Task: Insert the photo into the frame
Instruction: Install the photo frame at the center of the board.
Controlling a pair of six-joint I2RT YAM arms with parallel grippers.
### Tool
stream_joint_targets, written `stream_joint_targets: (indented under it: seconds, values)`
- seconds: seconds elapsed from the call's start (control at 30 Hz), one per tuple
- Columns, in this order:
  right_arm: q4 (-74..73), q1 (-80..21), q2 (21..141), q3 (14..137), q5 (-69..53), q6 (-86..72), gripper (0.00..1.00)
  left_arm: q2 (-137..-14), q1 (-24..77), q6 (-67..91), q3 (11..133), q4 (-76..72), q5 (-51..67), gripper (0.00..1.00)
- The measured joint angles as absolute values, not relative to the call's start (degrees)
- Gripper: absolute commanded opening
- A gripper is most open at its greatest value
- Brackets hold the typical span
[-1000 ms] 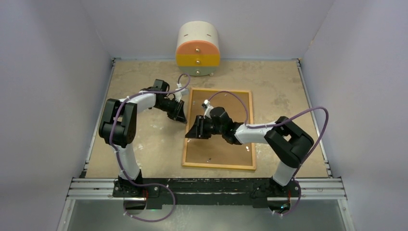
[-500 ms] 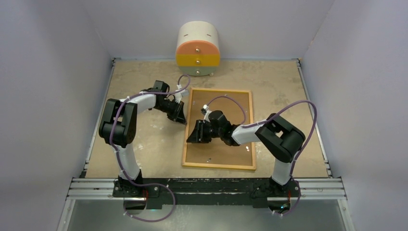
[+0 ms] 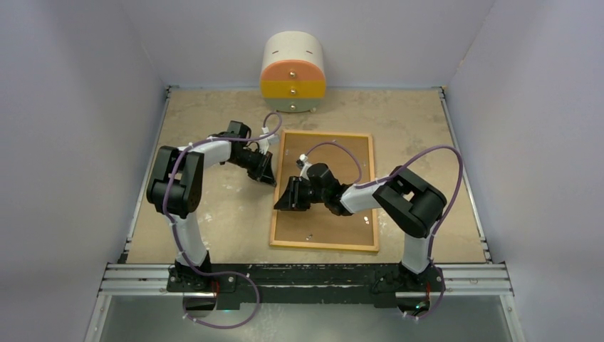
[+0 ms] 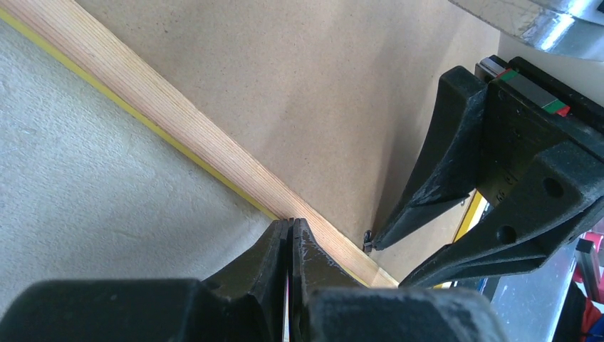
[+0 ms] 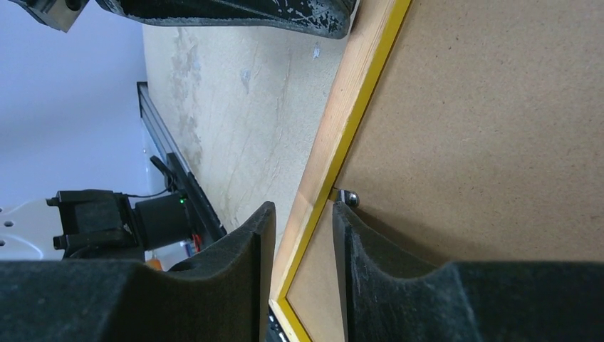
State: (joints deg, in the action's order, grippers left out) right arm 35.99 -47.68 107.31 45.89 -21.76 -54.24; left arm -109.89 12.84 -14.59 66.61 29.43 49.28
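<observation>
The frame point(image 3: 324, 245) lies back up on the table, its light wood rail around a brown backing board point(image 3: 313, 224). The photo is hidden. My left gripper point(image 3: 269, 174) is shut and empty, its tips point(image 4: 290, 224) touching the outer side of the frame's left rail point(image 4: 164, 107). My right gripper point(image 3: 283, 201) is open and straddles the same rail point(image 5: 356, 92) lower down. In the right wrist view point(image 5: 303, 208) one finger is outside the rail and the other rests on the board point(image 5: 484, 128) beside a small metal tab point(image 5: 347, 198).
A rounded cream, orange and yellow drawer unit point(image 3: 293, 73) stands at the back wall. Grey walls close in the table on three sides. A metal rail point(image 3: 306, 274) runs along the near edge. The two grippers are close together at the frame's left side.
My right arm's elbow has swung left and inward, and its gripper came down over the frame's left rail. My left gripper has barely moved.
</observation>
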Motion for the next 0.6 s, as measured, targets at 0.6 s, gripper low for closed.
stream_joint_targets:
  seconds: [0.6]
  values:
    - [27.2,-36.3,102.0,52.1,-24.0,-50.8,0.62,-110.8,11.6,-12.0,72.4,27.9,49.5,0.05]
